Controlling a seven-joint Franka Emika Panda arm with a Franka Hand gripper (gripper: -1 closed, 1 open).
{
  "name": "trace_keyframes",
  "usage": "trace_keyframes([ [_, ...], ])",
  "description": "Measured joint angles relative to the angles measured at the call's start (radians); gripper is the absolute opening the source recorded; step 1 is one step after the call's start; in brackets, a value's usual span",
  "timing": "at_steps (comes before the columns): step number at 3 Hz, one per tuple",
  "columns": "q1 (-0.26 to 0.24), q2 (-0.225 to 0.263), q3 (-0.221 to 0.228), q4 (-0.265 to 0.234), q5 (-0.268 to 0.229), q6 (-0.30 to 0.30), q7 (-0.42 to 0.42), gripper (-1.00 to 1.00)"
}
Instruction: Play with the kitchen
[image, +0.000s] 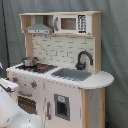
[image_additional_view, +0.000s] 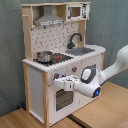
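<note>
The kitchen (image: 60, 95) is a tall toy of pale wood and white panels, seen in both exterior views. It has a black faucet (image: 84, 59), a grey sink (image: 72, 74), a stovetop (image: 42, 67) and a range hood (image: 39, 29). In the second exterior view my gripper (image_additional_view: 61, 81) is against the kitchen (image_additional_view: 37, 90) front, at the top edge of the windowed oven door (image_additional_view: 62, 99), just below the knobs (image_additional_view: 74, 69). The white arm (image_additional_view: 112, 67) reaches in from the second exterior view's right. In the first exterior view only the arm (image: 12, 112) shows, at the lower left.
A metal pot (image_additional_view: 44, 56) stands on the stovetop's burner. A toy microwave (image: 72, 23) sits in the upper shelf. The kitchen stands on a wooden table (image_additional_view: 105, 112). Grey curtains (image: 115, 45) hang behind.
</note>
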Motion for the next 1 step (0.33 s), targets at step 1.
trace_keyframes([
  [1,0.038,0.029,0.0,-0.035,0.04,-0.053,-0.047,1.0],
])
